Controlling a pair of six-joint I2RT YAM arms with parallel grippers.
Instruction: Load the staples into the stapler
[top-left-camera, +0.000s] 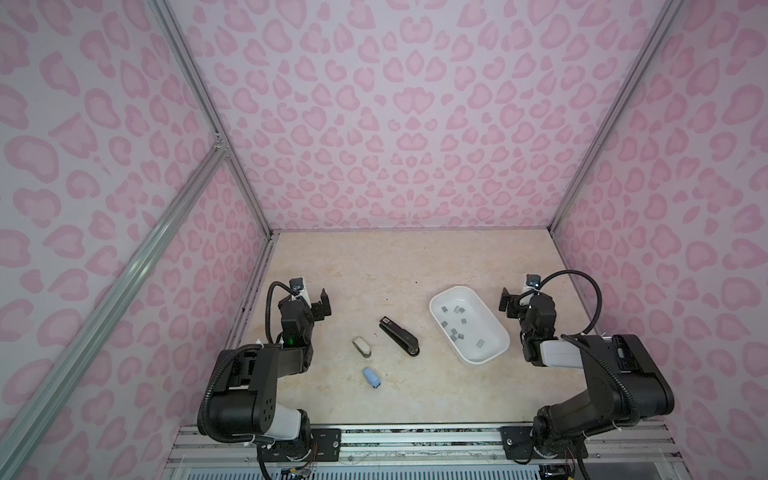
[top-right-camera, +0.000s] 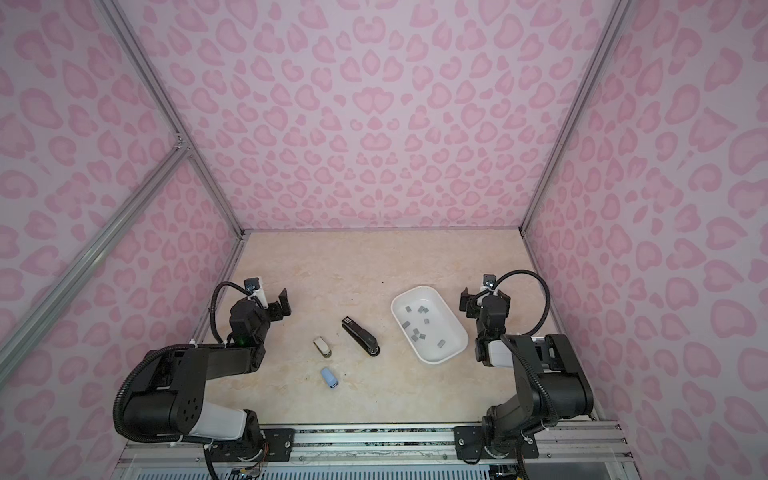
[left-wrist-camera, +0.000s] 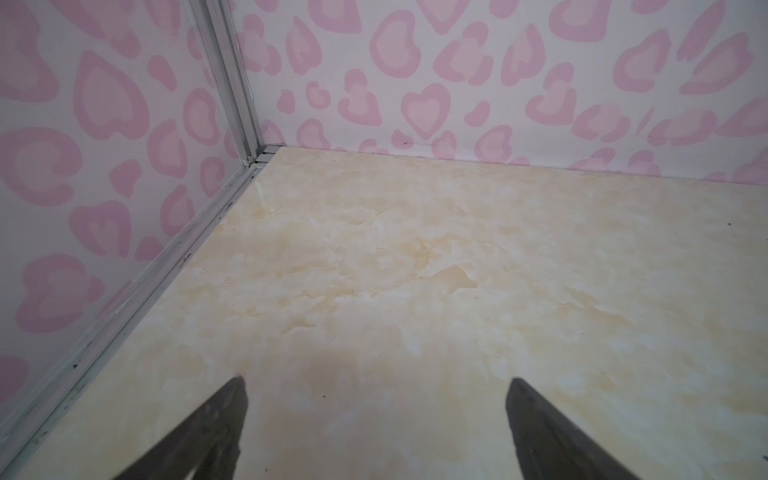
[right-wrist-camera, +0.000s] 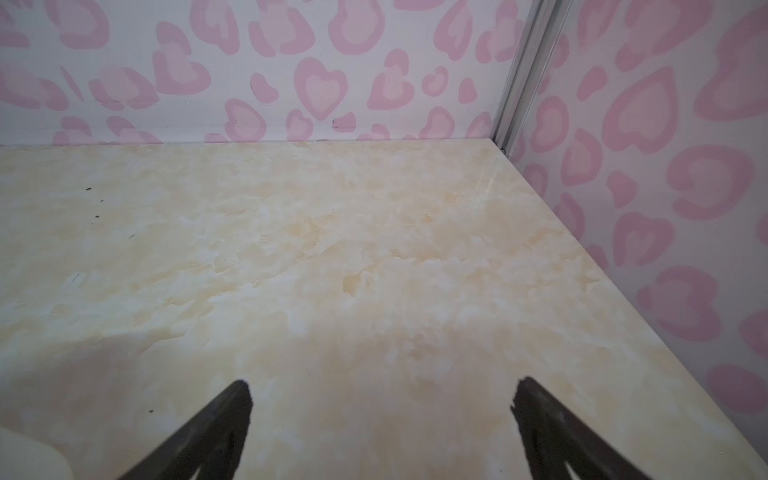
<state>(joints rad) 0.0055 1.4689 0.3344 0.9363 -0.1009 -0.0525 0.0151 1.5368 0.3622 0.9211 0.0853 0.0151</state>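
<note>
The left hand (top-left-camera: 322, 304) (left-wrist-camera: 376, 384) is hovering over the left side of the surface (top-left-camera: 374, 266), fully released and grasping nothing. In its wrist view only bare surface is showing between the spread fingers. The right hand (top-left-camera: 505, 303) (right-wrist-camera: 382, 384) is hovering at the right side, just beside the tray's far end. It too is spread wide, holding and touching nothing.

One white tray (top-left-camera: 482, 324) (top-right-camera: 444, 328) is lying right of centre, its long side running diagonally. Three staplers are lying shut on the surface left of the tray. The black stapler (top-left-camera: 399, 336) (top-right-camera: 360, 337) is the longest and is sitting nearest the tray. The cream stapler (top-left-camera: 361, 346) (top-right-camera: 322, 345) is lying near it on the left. The blue stapler (top-left-camera: 371, 377) (top-right-camera: 328, 377) is lying nearer the front, apart from both.

The staples (top-left-camera: 481, 343) (top-right-camera: 441, 343) are all lying inside the tray as small grey blocks. There are roughly ten, and several are touching, so the exact count is not telling.

Pink heart-patterned walls (top-left-camera: 395, 124) are closing the surface on the left, far and right sides. A metal rail (top-left-camera: 415, 440) carrying both arm bases is running along the front edge. The far third of the surface is lying open. Open room is also lying between the left hand and the staplers, and between the staplers and the front rail.
</note>
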